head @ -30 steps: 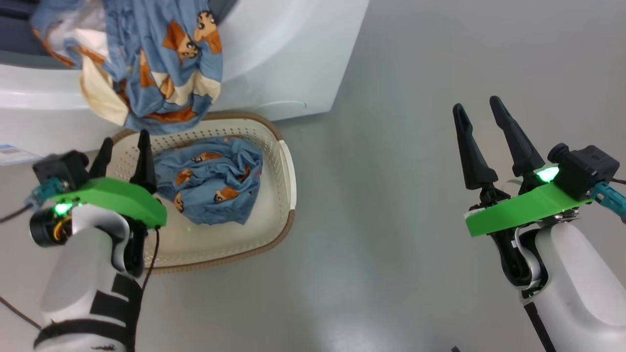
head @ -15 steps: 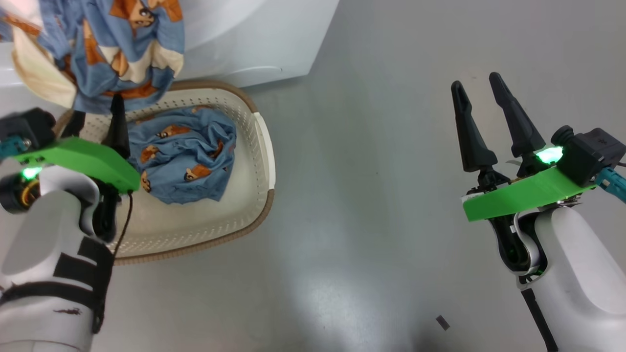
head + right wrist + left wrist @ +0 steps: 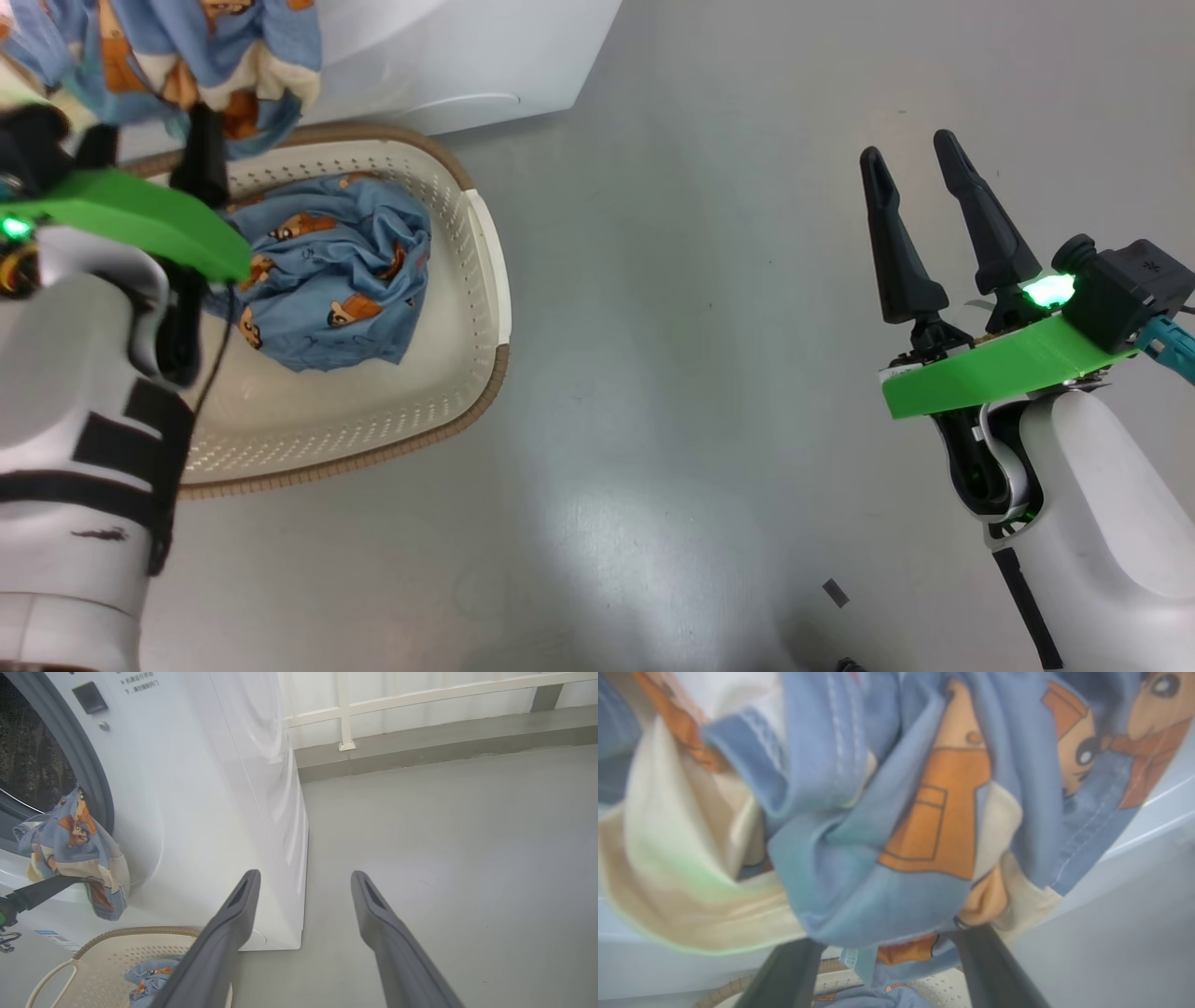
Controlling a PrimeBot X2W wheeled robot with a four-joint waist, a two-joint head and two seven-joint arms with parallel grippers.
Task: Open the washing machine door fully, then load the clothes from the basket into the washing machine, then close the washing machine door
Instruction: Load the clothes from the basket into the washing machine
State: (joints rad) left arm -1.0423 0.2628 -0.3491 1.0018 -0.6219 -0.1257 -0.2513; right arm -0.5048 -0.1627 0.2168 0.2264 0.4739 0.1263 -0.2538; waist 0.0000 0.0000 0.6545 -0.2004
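Observation:
The white washing machine (image 3: 210, 788) stands with its mouth uncovered, a grey ring (image 3: 88, 779) round the dark drum. Its door is out of view. Light blue clothes (image 3: 74, 849) with orange figures and a cream piece hang out over the lower lip of the mouth (image 3: 187, 56). Another blue garment (image 3: 327, 271) lies crumpled in the cream basket (image 3: 467, 280) on the floor below. My left gripper (image 3: 149, 149) is open, its fingertips (image 3: 784, 970) right under the hanging clothes (image 3: 896, 812). My right gripper (image 3: 906, 147) is open over bare floor, far right of the basket.
Grey floor (image 3: 672, 327) stretches between the basket and my right arm. The machine's right side wall (image 3: 280, 812) faces a low kerb and a white railing (image 3: 345, 714) at the back. A small dark scrap (image 3: 834, 592) lies on the floor.
The head camera has turned, sliding the whole picture left and up. My left gripper has moved from over the basket to the hem of the hanging clothes. The right arm has barely moved.

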